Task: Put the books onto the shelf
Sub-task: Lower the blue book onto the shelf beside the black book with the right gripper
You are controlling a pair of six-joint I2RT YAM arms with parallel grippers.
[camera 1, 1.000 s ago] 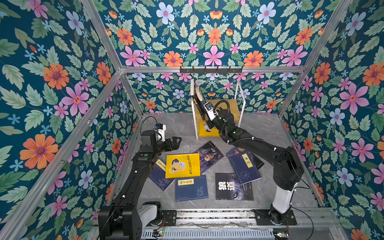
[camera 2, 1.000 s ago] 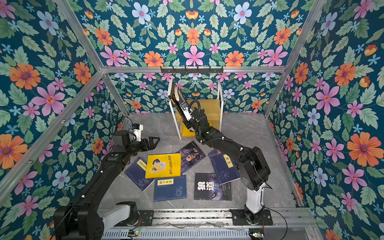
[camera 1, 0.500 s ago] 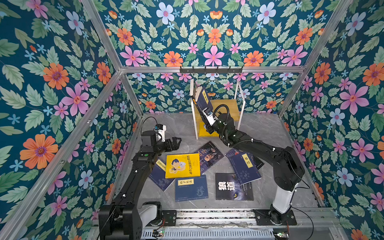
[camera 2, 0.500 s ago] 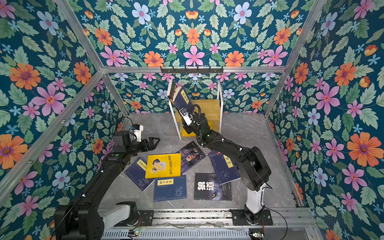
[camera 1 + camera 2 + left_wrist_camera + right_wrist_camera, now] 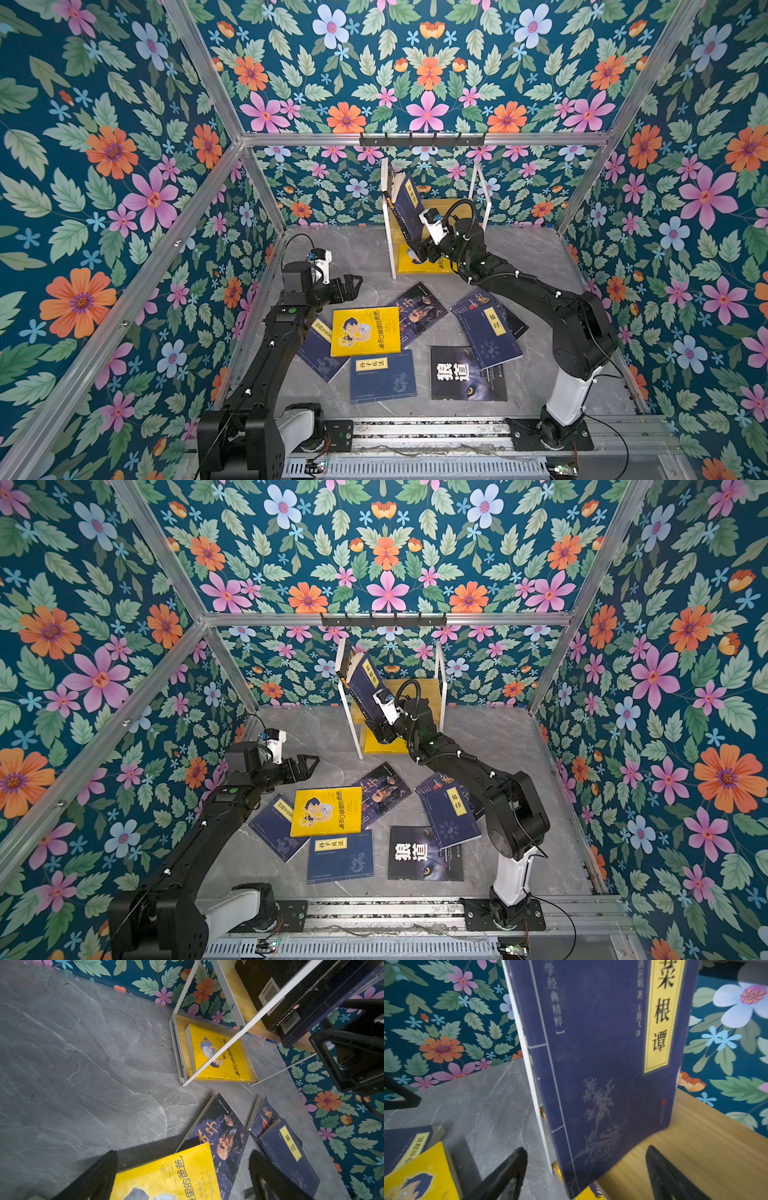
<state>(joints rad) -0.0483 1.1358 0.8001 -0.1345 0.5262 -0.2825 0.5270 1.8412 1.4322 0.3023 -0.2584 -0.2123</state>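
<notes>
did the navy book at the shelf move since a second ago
Yes. The navy book has swung out rightward, away from the shelf's left-hand post in both top views, and now leans on the standing books there.

Bimanual pose. The left arm (image 5: 266, 353) rises from its base and slopes forward. Its wrist is level, and the left gripper (image 5: 354, 286) points rightward with jaws spread fully wide. The right arm (image 5: 573, 332) folds at the elbow and stretches far forward toward the middle. On the right gripper (image 5: 419, 251) the jaws are parted, with both fingers (image 5: 508, 1174) well apart in the right wrist view.
</notes>
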